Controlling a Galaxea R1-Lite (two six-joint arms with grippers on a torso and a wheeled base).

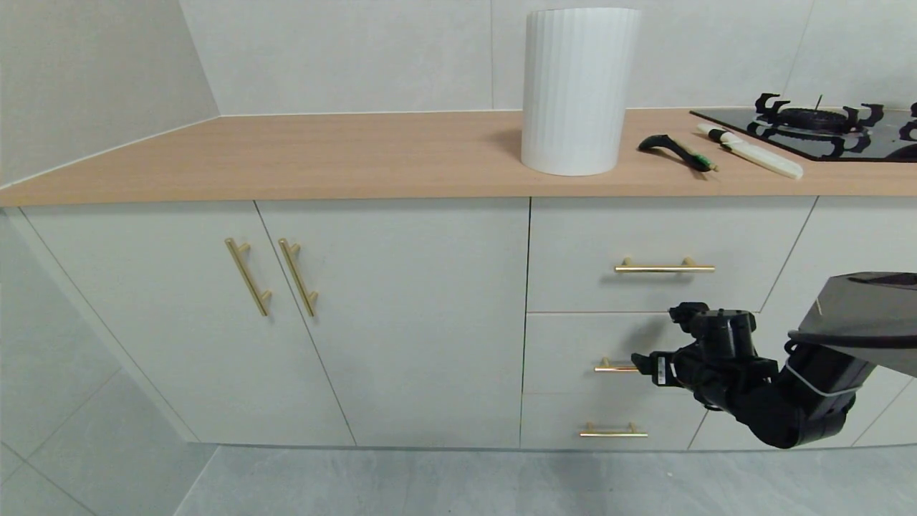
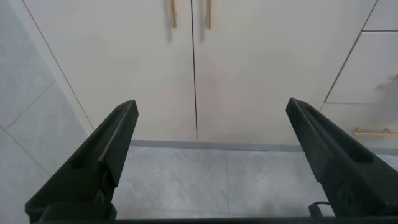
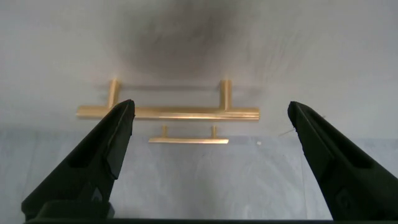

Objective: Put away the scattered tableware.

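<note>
1. My left claw (image 2: 211,106): fingers spread wide, holding nothing, low over the grey floor (image 2: 205,177) in front of the two cabinet doors on the left.
2. My right claw (image 1: 645,367): fingers wide apart and empty, level with the middle drawer on the right. The middle handle (image 3: 168,112) runs across the gap between the fingers; I cannot tell whether they touch it.
3. Drawer stack, right: top handle (image 1: 665,268), middle handle, bottom handle (image 1: 613,432), all brass bars.
4. Cabinet doors, left: a pair of brass door handles (image 1: 248,276) side by side.
5. Wooden counter (image 1: 322,154).
6. Tableware, on the counter at right: a black-handled utensil (image 1: 677,152) and, just to its right, a long white utensil (image 1: 751,150), lying apart.
7. White ribbed cylinder (image 1: 577,89), upright, left of the utensils.
8. Gas hob (image 1: 817,125), far right.
</note>
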